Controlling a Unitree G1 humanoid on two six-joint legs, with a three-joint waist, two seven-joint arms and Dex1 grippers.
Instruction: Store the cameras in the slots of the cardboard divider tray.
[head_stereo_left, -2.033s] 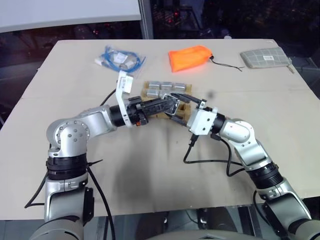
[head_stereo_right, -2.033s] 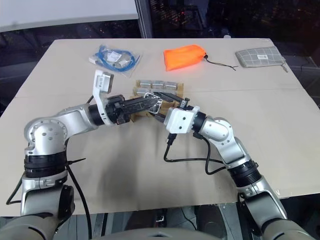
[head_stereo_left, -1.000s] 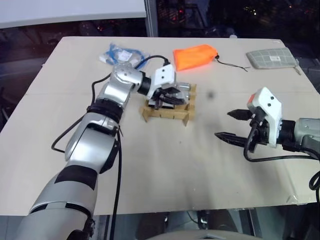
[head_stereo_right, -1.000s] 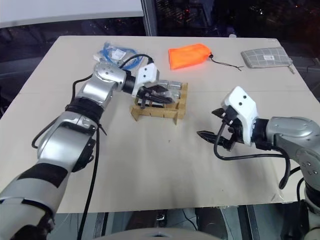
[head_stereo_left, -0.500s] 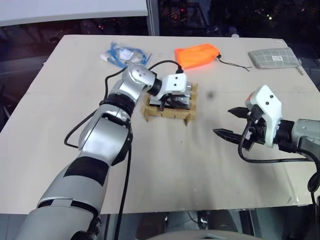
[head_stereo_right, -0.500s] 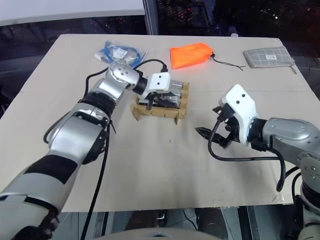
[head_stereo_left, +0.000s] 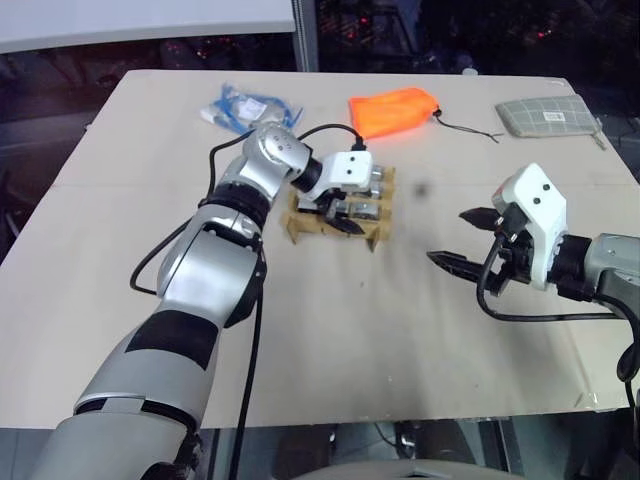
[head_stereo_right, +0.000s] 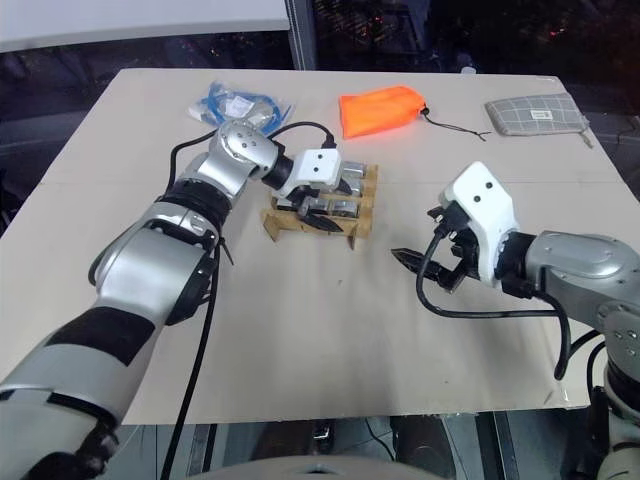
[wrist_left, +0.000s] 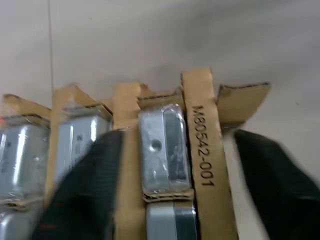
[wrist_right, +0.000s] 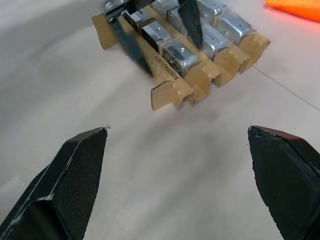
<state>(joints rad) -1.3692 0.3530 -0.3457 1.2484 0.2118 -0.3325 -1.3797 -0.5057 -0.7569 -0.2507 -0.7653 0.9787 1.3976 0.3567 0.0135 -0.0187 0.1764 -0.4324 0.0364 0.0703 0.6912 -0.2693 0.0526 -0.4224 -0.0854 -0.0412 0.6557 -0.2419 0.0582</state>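
- I am holding my left gripper (head_stereo_left: 338, 214) wide open over the brown cardboard divider tray (head_stereo_left: 330, 229), around a seated silver-grey camera (wrist_left: 162, 150).
- My right gripper (head_stereo_left: 462, 238) is waiting open, well apart; next I must lift clear.

The beige table (head_stereo_left: 330, 340) carries the tray (head_stereo_left: 335, 228) under the left gripper (head_stereo_left: 335, 217). Beyond that gripper lie a blue cable bag (head_stereo_left: 245, 107) and orange pouch (head_stereo_left: 393, 112); a grey pouch (head_stereo_left: 548, 115) lies beyond the right gripper (head_stereo_left: 463, 238).

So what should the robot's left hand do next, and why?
Probably lift straight up and away. The left gripper is open over the cardboard divider tray, and the camera between its fingers already sits in its slot.
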